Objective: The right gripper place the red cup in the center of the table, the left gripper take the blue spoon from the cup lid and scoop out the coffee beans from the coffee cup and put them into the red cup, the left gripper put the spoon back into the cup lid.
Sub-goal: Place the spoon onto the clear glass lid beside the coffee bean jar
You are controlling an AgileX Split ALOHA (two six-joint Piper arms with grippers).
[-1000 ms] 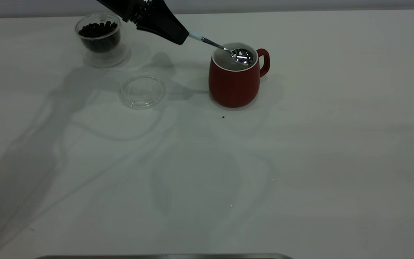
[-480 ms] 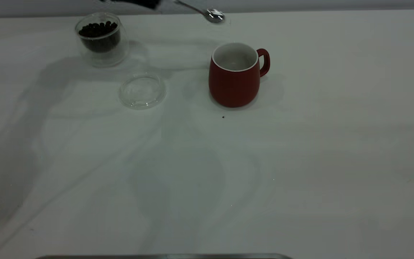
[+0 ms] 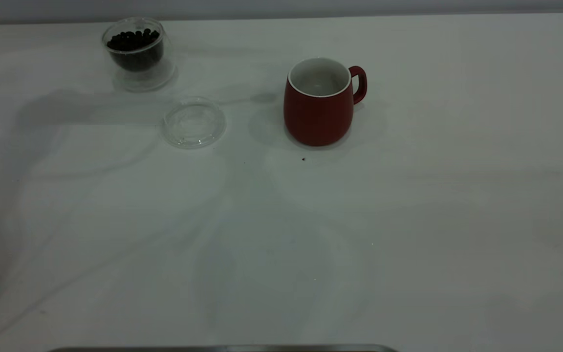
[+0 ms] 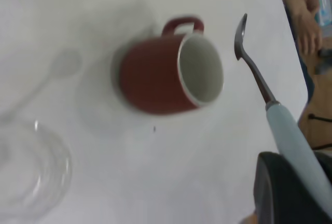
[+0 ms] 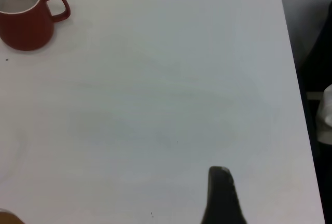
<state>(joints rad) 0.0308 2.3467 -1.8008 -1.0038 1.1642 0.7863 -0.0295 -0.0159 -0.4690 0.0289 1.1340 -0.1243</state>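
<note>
The left gripper (image 4: 290,193) is clamped on the blue spoon (image 4: 285,130), whose long axis runs toward the frame top beside the red cup (image 4: 166,76). The empty cup lid (image 4: 31,172) lies lower left. Right gripper (image 5: 220,198): closure undetermined.

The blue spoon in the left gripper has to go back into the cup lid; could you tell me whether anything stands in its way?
Nothing visible does. The left gripper holds the blue spoon in the air beside the red cup. The cup lid lies empty on the table, apart from the red cup and the coffee cup.
</note>
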